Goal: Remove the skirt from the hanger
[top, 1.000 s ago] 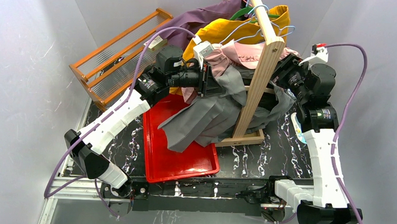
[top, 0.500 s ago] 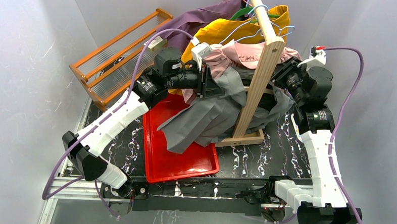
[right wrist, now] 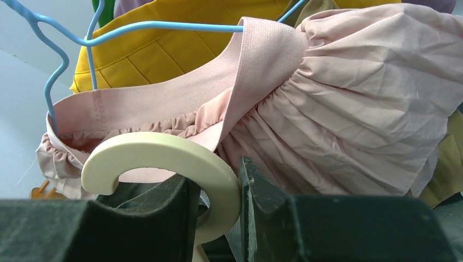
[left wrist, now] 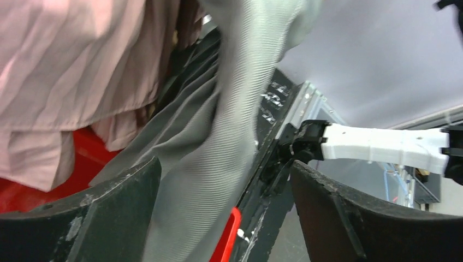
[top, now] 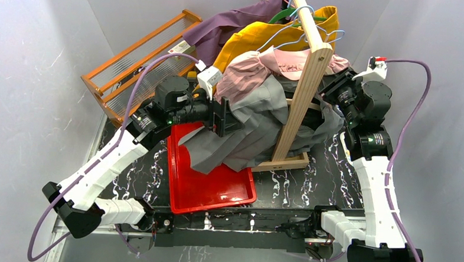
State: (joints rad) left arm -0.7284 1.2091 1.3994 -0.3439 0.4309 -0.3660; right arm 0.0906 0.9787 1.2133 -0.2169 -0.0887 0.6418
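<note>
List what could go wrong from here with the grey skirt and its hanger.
The left gripper stands open with the grey skirt hanging loose between its jaws; the cloth, partly over the red tray, may slide onto the table.
The right gripper is shut on the cream hanger hook under the waistband of the pink skirt; a pull may drag that skirt or its blue hanger.
The grey cloth lies against the wooden rack post and may snag.
</note>
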